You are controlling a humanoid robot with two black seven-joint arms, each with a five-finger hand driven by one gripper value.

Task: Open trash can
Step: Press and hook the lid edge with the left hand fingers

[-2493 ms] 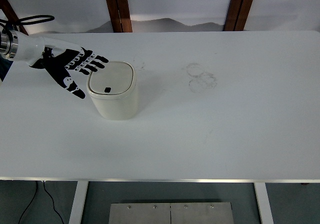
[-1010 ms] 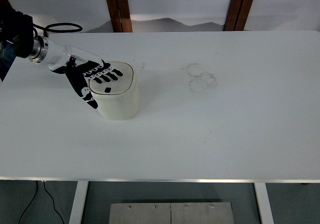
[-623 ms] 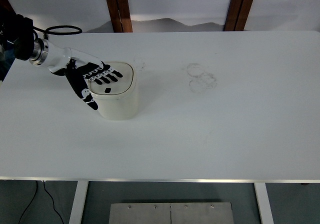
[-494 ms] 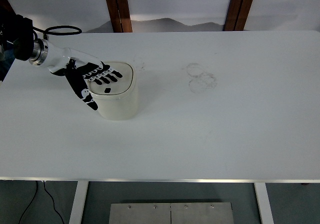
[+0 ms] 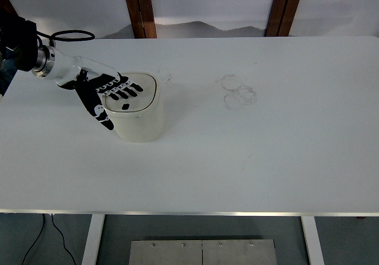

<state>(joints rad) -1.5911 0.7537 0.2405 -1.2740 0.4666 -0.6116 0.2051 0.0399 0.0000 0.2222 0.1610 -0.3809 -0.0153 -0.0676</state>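
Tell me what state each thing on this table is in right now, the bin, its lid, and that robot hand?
Trash can: upright on the table.
Lid: shut, flat on the can.
Left hand: open, fingers spread over the lid's left part, holding nothing.
Table: white, with faint ring marks right of the can.

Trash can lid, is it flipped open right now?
No, the lid lies flat and closed on the trash can, with the left hand spread over it.
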